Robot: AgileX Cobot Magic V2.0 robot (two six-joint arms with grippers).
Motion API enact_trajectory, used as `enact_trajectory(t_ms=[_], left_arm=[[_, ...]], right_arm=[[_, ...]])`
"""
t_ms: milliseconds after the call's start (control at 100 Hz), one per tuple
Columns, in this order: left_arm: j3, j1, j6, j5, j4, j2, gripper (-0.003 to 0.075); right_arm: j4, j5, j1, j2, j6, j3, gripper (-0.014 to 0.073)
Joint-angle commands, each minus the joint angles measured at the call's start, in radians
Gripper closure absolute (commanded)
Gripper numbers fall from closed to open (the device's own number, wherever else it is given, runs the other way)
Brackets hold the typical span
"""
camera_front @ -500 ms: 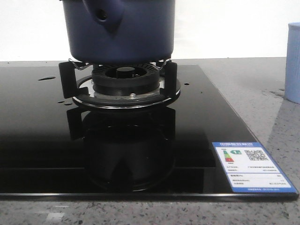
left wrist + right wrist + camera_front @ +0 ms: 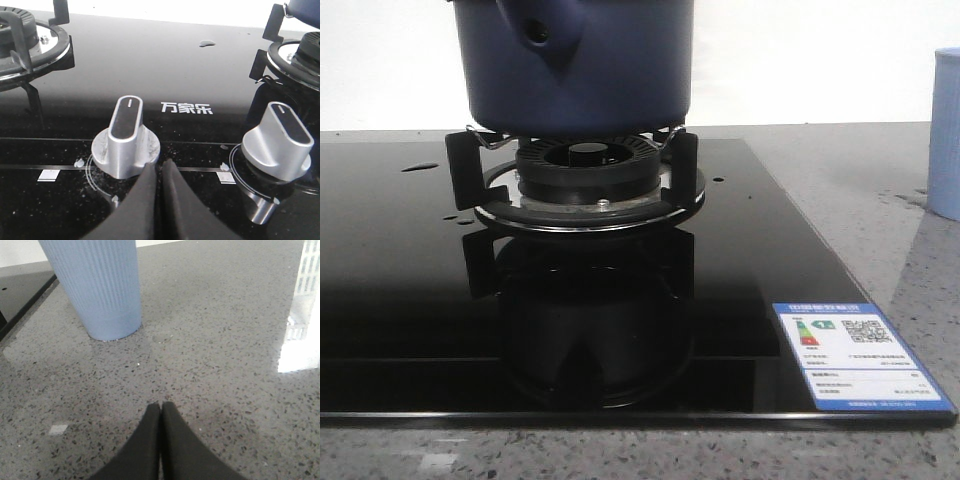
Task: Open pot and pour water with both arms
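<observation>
A: Across the lower front view, a glossy black stovetop (image 2: 410, 300) fills the frame, water drops at its upper left, a label sticker (image 2: 860, 356) at lower right. Pale blue cup (image 2: 946, 135) at the right edge, on the speckled counter (image 2: 880, 190).

B: And the pot?

A: Pot (image 2: 575, 65) top centre, sitting on the burner grate (image 2: 575, 175), handle mount facing the camera.

B: Grippers?

A: Left gripper (image 2: 160, 172) fingers pressed together, holding nothing, just beside a silver knob (image 2: 126, 137); the pot's rim barely shows at the far corner. Right gripper (image 2: 161, 412) likewise closed and empty, over bare counter, cup near.
</observation>
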Motion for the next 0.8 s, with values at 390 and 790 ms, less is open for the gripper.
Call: enact_trajectory(t_ms=[390,790], left_arm=[[0.032,0.004,-0.005,-0.105,-0.057,-0.026,0.0739],[0.032,0.004,-0.005,-0.288,-0.941,-0.026,0.0739]], right_arm=[[0.032,-0.256,-0.006,-0.019,-0.004,0.027,0.0663],[0.281,-0.497,-0.004,-0.019,0.014,0.027,0.0663]])
